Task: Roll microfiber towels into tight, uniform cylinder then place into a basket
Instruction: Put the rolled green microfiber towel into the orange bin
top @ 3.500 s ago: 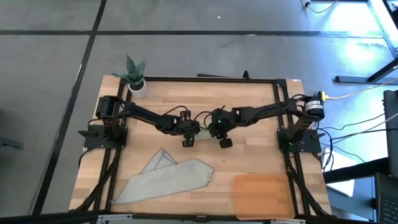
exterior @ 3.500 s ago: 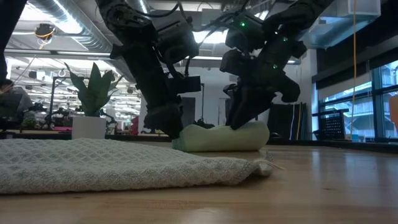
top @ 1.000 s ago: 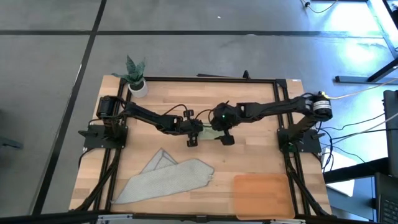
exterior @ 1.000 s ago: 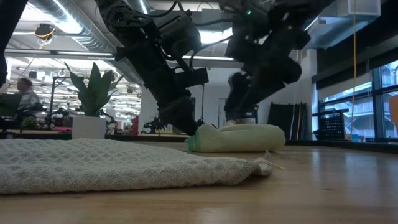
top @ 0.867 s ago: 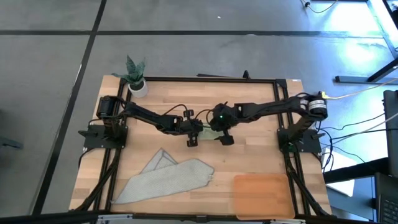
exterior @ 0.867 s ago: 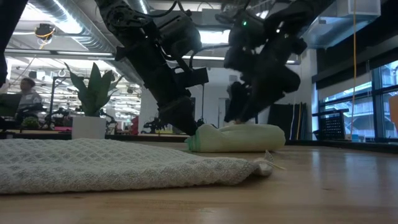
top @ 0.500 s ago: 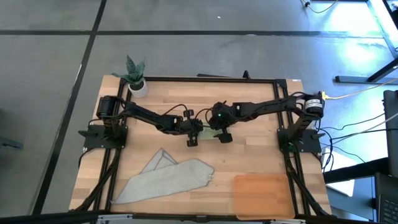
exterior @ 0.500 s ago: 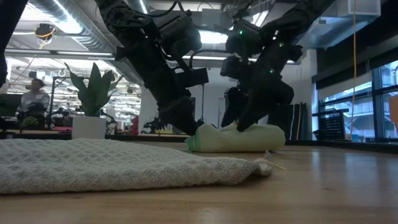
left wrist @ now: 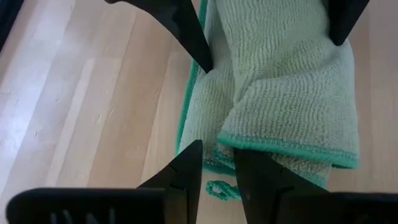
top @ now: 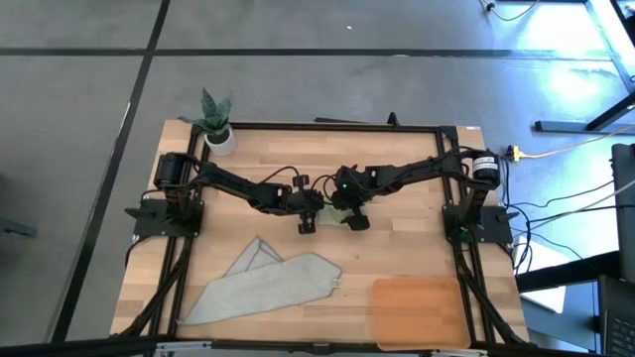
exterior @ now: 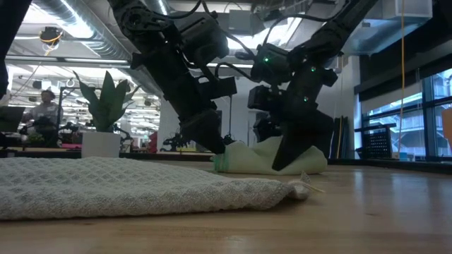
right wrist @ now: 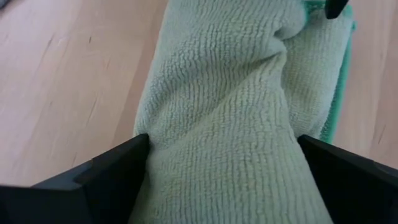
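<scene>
green towel: pale sage roll [exterior: 272,159] lying on the tabletop [top: 397,248] mid-table, between the two grippers; darker green hem visible at one end in the left wrist view [left wrist: 273,93]; fills the right wrist view [right wrist: 230,118].
left gripper: [top: 307,215] at the roll's left end; in the left wrist view the two fingers [left wrist: 186,168] are nearly together, pinching a lower edge of the green towel's hem.
right gripper: [top: 352,210] down on the roll's right part; in the right wrist view the fingers [right wrist: 106,165] are spread wide, one on each side of the roll, pressed against its flanks. Low view shows a finger planted in front of the roll [exterior: 293,144].
grey towel: [top: 268,283] flat and unrolled at the near left of the table, one corner folded over; well apart from the green roll. Fills the foreground of the low view [exterior: 127,187].
basket: orange-brown tray [top: 417,309] at the near right corner of the table; nothing visible in it. Neither towel touches it.
potted plant: [top: 215,121] at the far left corner, in a white pot.
background: a person [exterior: 46,106] seated in the room beyond, far left of the low view.
</scene>
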